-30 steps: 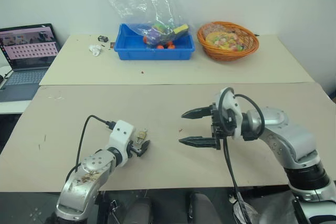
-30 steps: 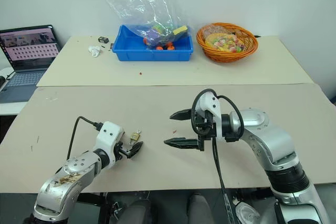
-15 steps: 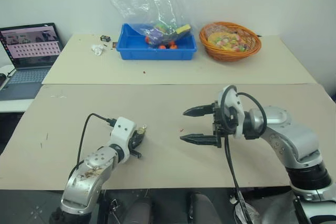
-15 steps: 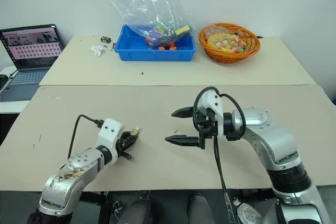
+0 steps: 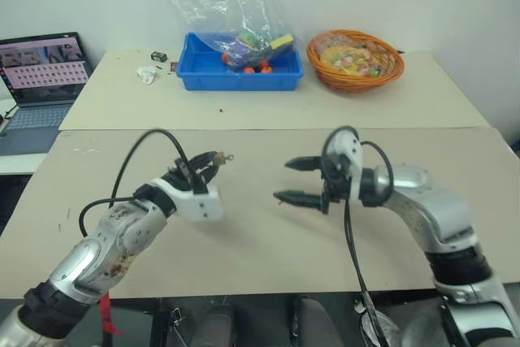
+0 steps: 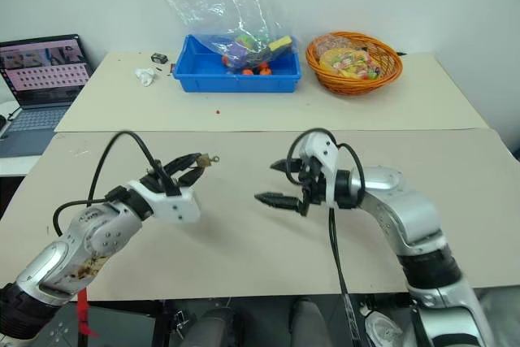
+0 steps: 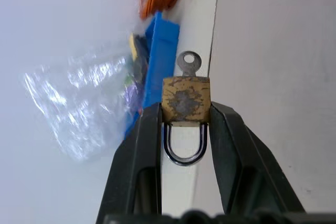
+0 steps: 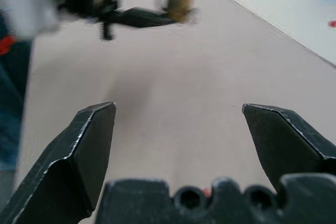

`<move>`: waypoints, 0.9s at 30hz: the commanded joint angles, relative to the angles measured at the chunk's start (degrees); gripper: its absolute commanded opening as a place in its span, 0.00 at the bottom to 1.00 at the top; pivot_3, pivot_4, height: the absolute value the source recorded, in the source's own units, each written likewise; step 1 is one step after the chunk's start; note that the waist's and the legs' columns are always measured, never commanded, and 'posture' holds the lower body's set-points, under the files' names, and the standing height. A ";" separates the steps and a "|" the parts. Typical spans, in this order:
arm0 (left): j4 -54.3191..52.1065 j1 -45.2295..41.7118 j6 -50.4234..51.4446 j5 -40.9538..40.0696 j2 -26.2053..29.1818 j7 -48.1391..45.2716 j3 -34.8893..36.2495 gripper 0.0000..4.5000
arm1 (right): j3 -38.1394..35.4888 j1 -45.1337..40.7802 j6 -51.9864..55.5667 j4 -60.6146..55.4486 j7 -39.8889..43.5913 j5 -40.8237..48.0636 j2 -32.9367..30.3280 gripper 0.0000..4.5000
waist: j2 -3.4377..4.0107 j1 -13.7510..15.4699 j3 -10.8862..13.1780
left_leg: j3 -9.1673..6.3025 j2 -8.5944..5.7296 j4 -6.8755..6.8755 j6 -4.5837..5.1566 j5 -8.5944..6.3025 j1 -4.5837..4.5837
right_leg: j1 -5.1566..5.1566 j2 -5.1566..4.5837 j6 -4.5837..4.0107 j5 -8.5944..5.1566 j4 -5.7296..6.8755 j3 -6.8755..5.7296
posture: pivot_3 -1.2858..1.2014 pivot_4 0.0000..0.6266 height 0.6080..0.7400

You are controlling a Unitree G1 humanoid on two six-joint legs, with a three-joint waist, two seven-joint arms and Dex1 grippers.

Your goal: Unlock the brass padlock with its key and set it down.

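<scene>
Now the left gripper (image 5: 213, 159) is holding the brass padlock (image 7: 185, 99) clamped by its body between the jaws, above the counter (image 5: 268, 258), key (image 7: 188, 62) pointing outward past the tips. Right gripper (image 5: 297, 181), jaws wide apart, is facing it from just beside. Since a second ago, the left arm is raised and rolled, with the right advancing.

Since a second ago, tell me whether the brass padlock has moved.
Yes. The left gripper has lifted the brass padlock off the near table.
</scene>
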 commanded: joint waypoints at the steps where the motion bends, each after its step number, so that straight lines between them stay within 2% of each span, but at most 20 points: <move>1: 1.61 0.46 -7.38 2.48 -1.34 1.39 0.25 0.18 | -2.93 -2.54 1.24 1.24 -1.17 1.26 1.03 1.00 | 0.01 0.16 -0.01 | 0.00 0.01 -0.02 -0.01 0.01 -0.11 | -0.19 0.00 -0.02 0.01 0.05 0.00 | 0.52 0.24 0.91; 4: 2.66 0.07 -9.95 3.46 -2.99 0.95 1.18 0.18 | -2.37 -3.10 1.79 1.33 -0.28 1.26 0.81 1.00 | 0.01 0.40 0.00 | -0.05 0.00 -0.02 -0.11 0.08 -0.69 | -0.74 0.05 -0.05 0.04 0.11 -0.08 | 0.52 0.24 0.91; 17: 5.79 -1.62 -14.57 5.42 -7.82 -0.49 3.24 0.18 | -0.47 -1.84 5.75 -1.03 -0.33 4.29 6.20 1.00 | 0.01 -0.27 -0.01 | -0.03 0.01 -0.03 0.00 0.01 -0.72 | -0.67 0.08 0.00 0.06 0.12 -0.15 | 0.52 0.24 0.91; 27: 5.69 -0.97 -15.23 6.52 -10.24 -1.36 4.59 0.18 | 1.48 -1.89 6.56 -0.63 -0.22 3.69 7.63 1.00 | 0.02 -0.59 -0.01 | -0.05 -0.01 -0.03 0.00 0.01 -0.72 | -0.65 0.08 0.01 0.07 0.14 -0.16 | 0.52 0.24 0.91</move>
